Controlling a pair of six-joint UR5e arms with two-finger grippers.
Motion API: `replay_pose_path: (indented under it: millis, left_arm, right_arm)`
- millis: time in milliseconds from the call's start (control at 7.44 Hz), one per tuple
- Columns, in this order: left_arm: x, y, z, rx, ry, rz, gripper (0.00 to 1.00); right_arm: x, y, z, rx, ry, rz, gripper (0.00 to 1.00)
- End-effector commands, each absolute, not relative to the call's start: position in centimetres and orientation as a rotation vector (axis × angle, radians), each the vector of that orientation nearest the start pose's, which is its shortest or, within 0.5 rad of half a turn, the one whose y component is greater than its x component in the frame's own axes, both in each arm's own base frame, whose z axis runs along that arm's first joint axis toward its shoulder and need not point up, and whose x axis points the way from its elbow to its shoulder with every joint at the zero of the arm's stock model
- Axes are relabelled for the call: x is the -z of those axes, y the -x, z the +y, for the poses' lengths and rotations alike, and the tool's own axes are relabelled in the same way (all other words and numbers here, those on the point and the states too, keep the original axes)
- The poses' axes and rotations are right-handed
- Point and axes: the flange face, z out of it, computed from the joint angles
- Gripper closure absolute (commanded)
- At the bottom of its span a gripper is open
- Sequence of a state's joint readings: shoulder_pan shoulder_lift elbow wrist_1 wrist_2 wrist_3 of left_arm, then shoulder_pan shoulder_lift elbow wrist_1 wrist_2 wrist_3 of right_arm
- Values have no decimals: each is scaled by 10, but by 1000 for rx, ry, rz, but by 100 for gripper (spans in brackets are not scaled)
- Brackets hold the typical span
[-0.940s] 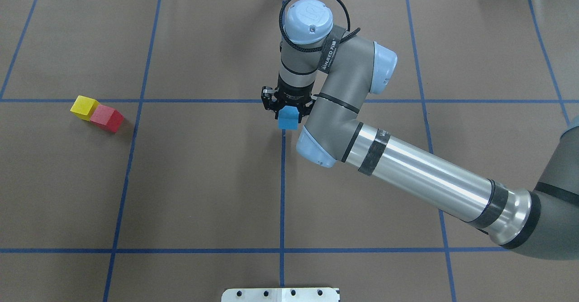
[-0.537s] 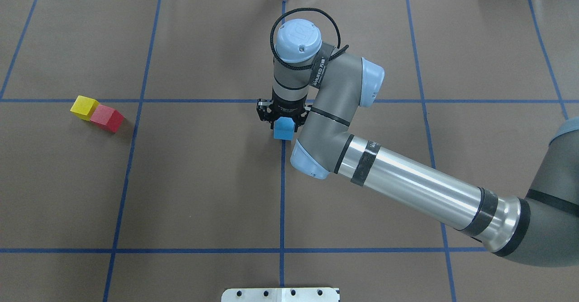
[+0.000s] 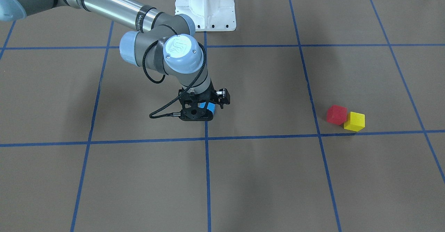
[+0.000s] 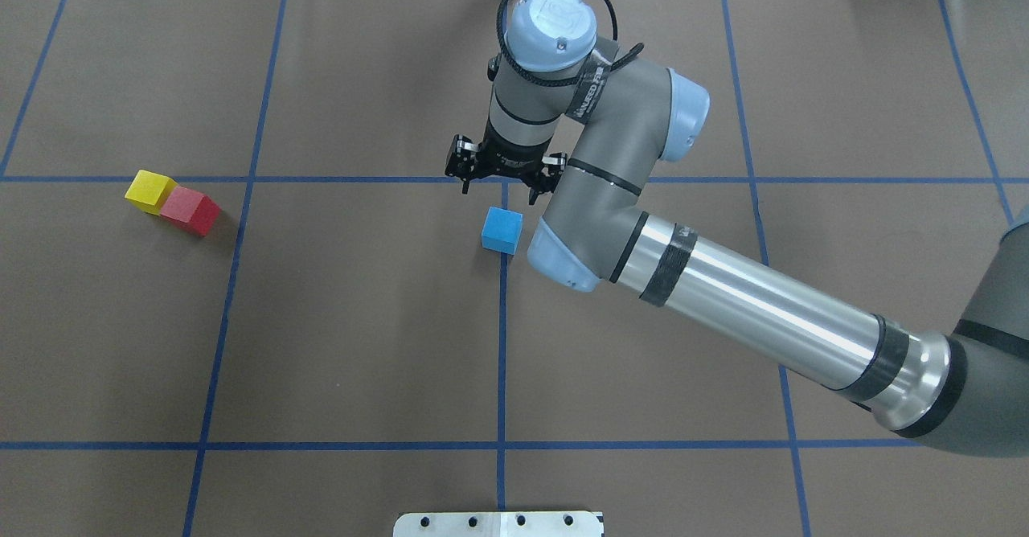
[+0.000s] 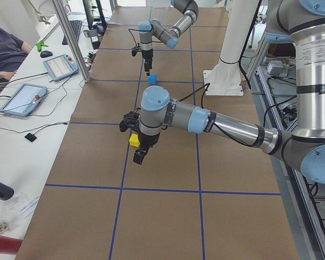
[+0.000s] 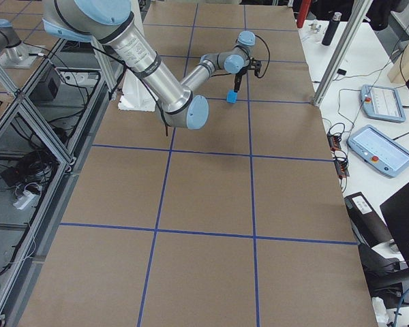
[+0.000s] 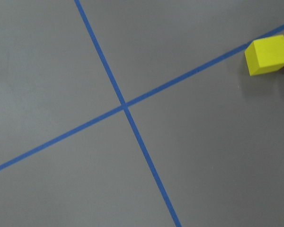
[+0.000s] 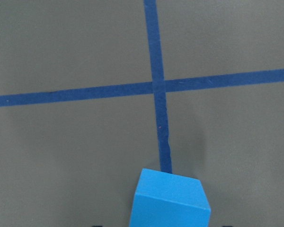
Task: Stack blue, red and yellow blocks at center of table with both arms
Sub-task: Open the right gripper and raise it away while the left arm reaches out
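The blue block (image 4: pixel 502 230) rests on the table on the centre tape line, just in front of the cross; it also shows in the right wrist view (image 8: pixel 171 198). My right gripper (image 4: pixel 498 191) is open and empty, raised just behind the block. In the front-facing view the gripper (image 3: pixel 196 115) hides most of the block (image 3: pixel 211 108). The red block (image 4: pixel 190 210) and yellow block (image 4: pixel 150 191) touch each other at the table's left. In the exterior left view my left gripper (image 5: pixel 138 157) hangs beside the yellow block (image 5: pixel 134 140); I cannot tell if it is open. The left wrist view shows the yellow block (image 7: pixel 267 56).
Blue tape lines (image 4: pixel 502 344) divide the brown table into squares. The white robot base plate (image 4: pixel 498 524) sits at the near edge. An operator (image 5: pixel 2 49) and tablets (image 5: pixel 21 97) are at a side desk.
The right gripper lowered the blue block onto the centre line, just in front of the cross, opened, let it go and lifted back from it. The red and yellow blocks have not moved.
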State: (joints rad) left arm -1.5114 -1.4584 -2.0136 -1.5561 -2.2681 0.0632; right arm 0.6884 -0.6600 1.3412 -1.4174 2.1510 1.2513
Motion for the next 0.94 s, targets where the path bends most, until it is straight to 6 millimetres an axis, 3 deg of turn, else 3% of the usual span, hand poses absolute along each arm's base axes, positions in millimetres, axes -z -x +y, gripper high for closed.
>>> replay_pose_path:
  millis: [0,134,269,403,672,806]
  left_arm:
    - [-432,-38,-461,112,-163,796,1]
    - [-411,-73,-468,264,-76,833,1]
    - [-396,-97,-477,431,-15,832,3]
    - [-390,-128,-477,536,2,795,3]
    - [-379,-217,-487,693,-32,717,3]
    - [-377,-243,-494,749,-15,707,2]
  right_arm:
    - [-180,444,-559,-154,60,-1006,1]
    - [-203,410,-567,-171,41,-1001,1]
    - [-225,392,-568,-170,25,-984,1]
    - [-237,388,-571,-156,11,-968,1]
    - [-247,369,-580,-163,-6,-961,1]
    - [-254,365,-582,-145,-19,-951,1]
